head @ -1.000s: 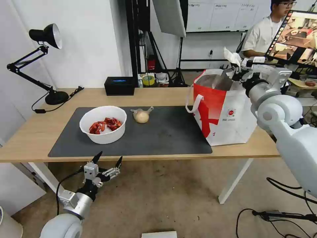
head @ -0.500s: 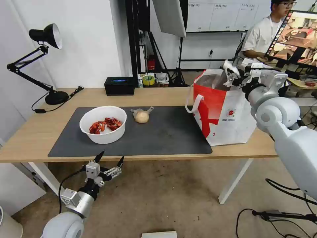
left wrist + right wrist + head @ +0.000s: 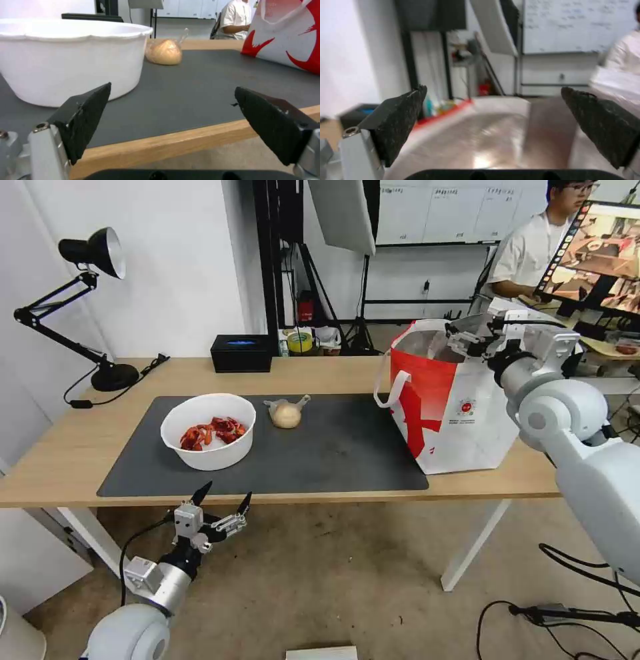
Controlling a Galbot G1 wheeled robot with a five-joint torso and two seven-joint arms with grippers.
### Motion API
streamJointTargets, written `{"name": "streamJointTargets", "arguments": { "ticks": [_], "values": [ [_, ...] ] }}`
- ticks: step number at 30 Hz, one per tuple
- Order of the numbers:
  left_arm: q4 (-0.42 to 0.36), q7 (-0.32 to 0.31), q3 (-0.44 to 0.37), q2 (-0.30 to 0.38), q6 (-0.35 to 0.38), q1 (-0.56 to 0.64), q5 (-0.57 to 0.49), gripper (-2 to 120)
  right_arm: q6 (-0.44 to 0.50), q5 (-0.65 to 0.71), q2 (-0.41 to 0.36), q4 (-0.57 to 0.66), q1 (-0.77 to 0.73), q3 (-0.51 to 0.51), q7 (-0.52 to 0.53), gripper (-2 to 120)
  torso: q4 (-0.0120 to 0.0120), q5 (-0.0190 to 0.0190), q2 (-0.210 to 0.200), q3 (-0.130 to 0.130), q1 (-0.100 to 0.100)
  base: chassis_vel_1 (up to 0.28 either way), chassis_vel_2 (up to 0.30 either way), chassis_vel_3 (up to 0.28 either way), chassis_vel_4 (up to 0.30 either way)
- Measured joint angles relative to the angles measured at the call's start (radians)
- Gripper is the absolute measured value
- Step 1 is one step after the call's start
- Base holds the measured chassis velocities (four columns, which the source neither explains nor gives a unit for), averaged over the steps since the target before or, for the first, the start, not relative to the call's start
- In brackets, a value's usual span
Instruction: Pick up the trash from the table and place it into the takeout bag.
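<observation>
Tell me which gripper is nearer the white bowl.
Left. The left gripper hangs open just in front of the table edge before the white bowl; the right gripper is over the takeout bag.

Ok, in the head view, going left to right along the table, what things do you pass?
Black desk lamp → white bowl of red crayfish shells → knotted clear bag with a beige lump → white-and-red takeout bag, with the open right gripper over its mouth.
</observation>
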Motion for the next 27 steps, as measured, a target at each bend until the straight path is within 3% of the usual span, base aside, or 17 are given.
{"name": "streamJointTargets", "arguments": {
  "ticks": [6,16,27],
  "values": [
    [-0.006,-0.001,-0.018,-0.001,0.0,0.014,-0.005,100,0.048,0.067,-0.066,0.203,-0.134,0.037,-0.033,100,0.0,-0.0001,0.0,0.0,0.0,0.0,0.0,0.0,0.0],
    [-0.013,-0.001,-0.028,-0.017,-0.003,0.028,-0.002,100,0.081,0.017,-0.112,0.419,-0.425,0.102,-0.086,100,0.0,-0.0002,0.0,0.0,0.0,0.0,0.0,0.0,0.0],
    [-0.014,0.003,-0.058,-0.03,-0.015,0.056,0.002,100,0.225,-0.278,0.0,0.448,-0.813,0.086,-0.09,100,-0.0001,-0.0002,0.0,0.0,0.0,0.0,0.0,0.0,0.0]
  ]
}}
